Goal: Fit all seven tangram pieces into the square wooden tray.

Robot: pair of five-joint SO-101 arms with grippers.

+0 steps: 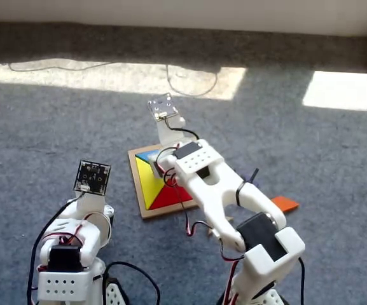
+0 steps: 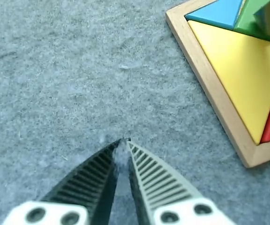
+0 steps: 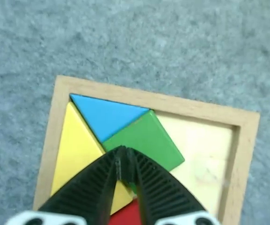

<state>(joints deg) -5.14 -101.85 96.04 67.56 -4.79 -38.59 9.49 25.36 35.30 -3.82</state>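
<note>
The square wooden tray (image 3: 149,97) lies on grey carpet. In it sit a large yellow triangle (image 3: 76,145), a blue triangle (image 3: 107,116), a green square (image 3: 149,138) and a red piece (image 3: 127,216); the part of its floor (image 3: 205,159) beside the green square is bare. My right gripper (image 3: 124,157) is shut with nothing between its fingers, tips just over the green square's corner. My left gripper (image 2: 125,140) is shut with nothing held, low over bare carpet a short way from the tray's rim (image 2: 209,93). An orange piece (image 1: 285,204) lies on the carpet to the right of the right arm (image 1: 221,190).
The right arm covers much of the tray (image 1: 138,190) in the high view. The left arm (image 1: 75,241) stands at the lower left. A thin cable (image 1: 189,89) loops over the carpet at the back. Open carpet surrounds the tray.
</note>
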